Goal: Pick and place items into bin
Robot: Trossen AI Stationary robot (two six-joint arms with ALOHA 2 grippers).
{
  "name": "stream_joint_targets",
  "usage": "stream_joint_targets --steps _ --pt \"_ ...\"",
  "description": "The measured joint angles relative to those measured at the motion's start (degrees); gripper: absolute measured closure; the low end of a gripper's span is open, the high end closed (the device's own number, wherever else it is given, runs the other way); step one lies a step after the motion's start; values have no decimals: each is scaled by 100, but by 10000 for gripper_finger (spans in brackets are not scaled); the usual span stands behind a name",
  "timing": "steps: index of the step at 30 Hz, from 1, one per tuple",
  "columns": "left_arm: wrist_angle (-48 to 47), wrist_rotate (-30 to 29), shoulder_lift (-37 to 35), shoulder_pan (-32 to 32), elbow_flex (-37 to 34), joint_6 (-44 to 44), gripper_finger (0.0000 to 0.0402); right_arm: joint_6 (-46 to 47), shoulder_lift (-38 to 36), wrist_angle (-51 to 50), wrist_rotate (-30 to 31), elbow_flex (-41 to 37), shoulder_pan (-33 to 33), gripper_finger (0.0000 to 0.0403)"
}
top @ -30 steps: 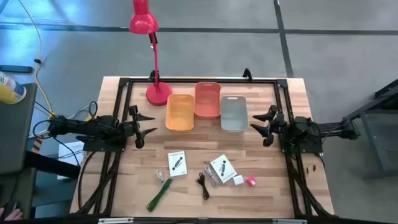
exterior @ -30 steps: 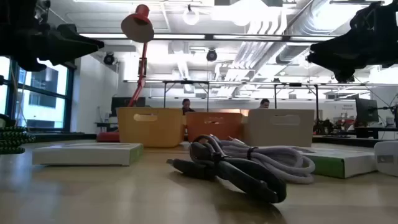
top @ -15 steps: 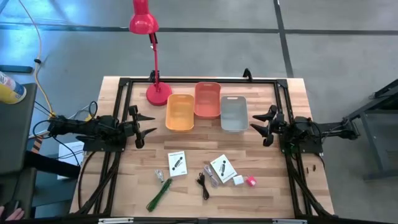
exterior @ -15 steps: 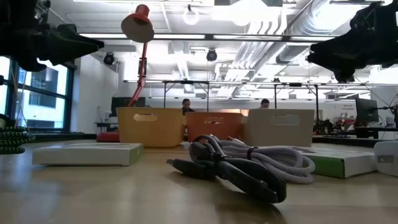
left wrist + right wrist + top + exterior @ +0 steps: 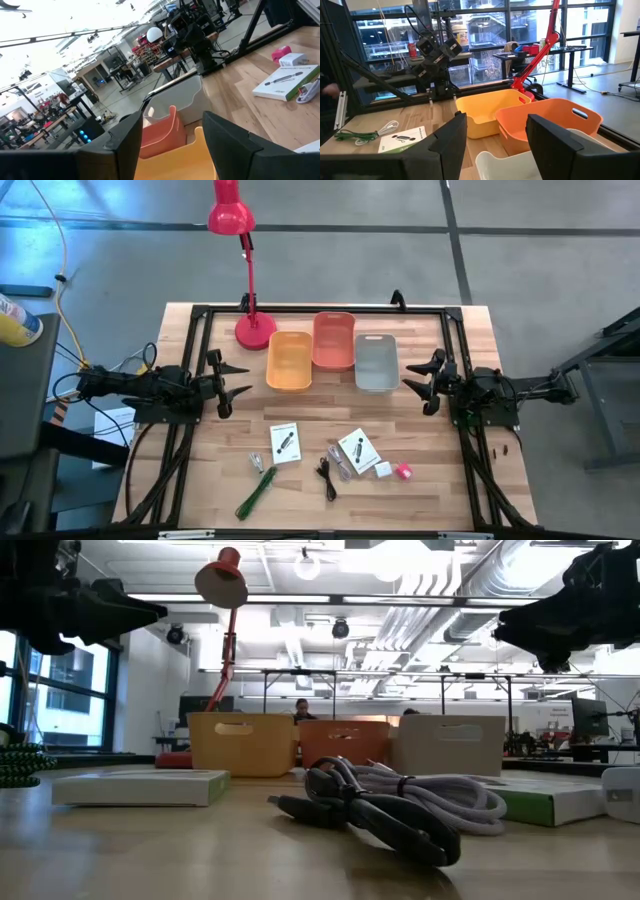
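Two thin white boxes with black print (image 5: 284, 442) (image 5: 357, 450), a bundled green cable (image 5: 256, 491), a black cable (image 5: 327, 474), a white cube (image 5: 383, 469), a pink cube (image 5: 403, 471) and a coiled light grey cable lie flat on the table's near half. Three bins stand at the far middle: yellow (image 5: 290, 360), orange (image 5: 334, 340), white (image 5: 375, 362). My left gripper (image 5: 238, 381) is open and empty at the table's left, pointing right. My right gripper (image 5: 414, 381) is open and empty at the right, pointing left. Both hover above the table.
A red desk lamp (image 5: 243, 275) stands at the far left of the table, its base (image 5: 255, 330) beside the yellow bin. A black frame (image 5: 320, 309) runs along the table's edges. Bare wood lies between the bins and the items.
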Motion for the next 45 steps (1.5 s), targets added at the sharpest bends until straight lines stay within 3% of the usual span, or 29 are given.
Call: stream_joint_targets --steps 22,25,29,32,37,42,45 --pt "5 0 1 -2 0 -53 208 0 0 0 0 2 0 208" --pt "8 132 -1 -2 1 -543 208 0 0 0 0 2 0 208" --pt "185 693 0 -2 2 -1931 208 0 0 1 1 2 0 208" --pt "163 715 -1 -2 2 -2756 208 0 1 0 1 2 0 208" --pt "186 698 1 -2 2 -3049 208 0 2 0 0 0 0 208" --pt "263 804 1 -2 2 -4523 208 32 0 26 -1 1 0 208" --pt "264 826 1 -2 2 -4811 208 880 0 181 -47 2 0 208"
